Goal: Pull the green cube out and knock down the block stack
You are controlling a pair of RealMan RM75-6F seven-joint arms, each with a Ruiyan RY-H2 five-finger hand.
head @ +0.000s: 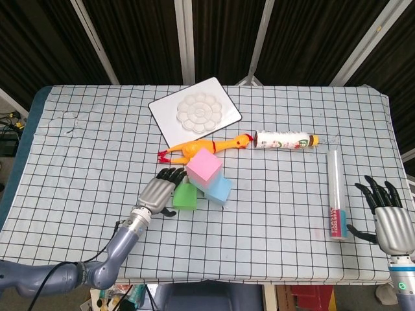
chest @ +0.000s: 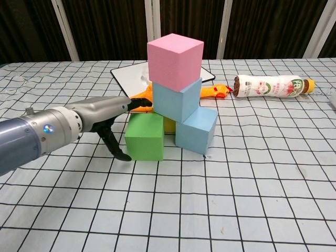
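Checked table [head: 78, 149]: palette [head: 194, 115], rubber chicken [head: 204, 148], bottle [head: 285, 139], tube [head: 335, 194], green cube [head: 186, 197] (1 lower blue cube [head: 220, 191] beside it).

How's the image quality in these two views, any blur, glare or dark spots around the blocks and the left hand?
Head view: even overhead light, soft short shadows, the green cube and left hand sharp; dark backdrop beyond the table. Chest view: the near left arm looks large and slightly soft, with a small highlight on its shell; the pink cube is crisp, and no glare hides anything.
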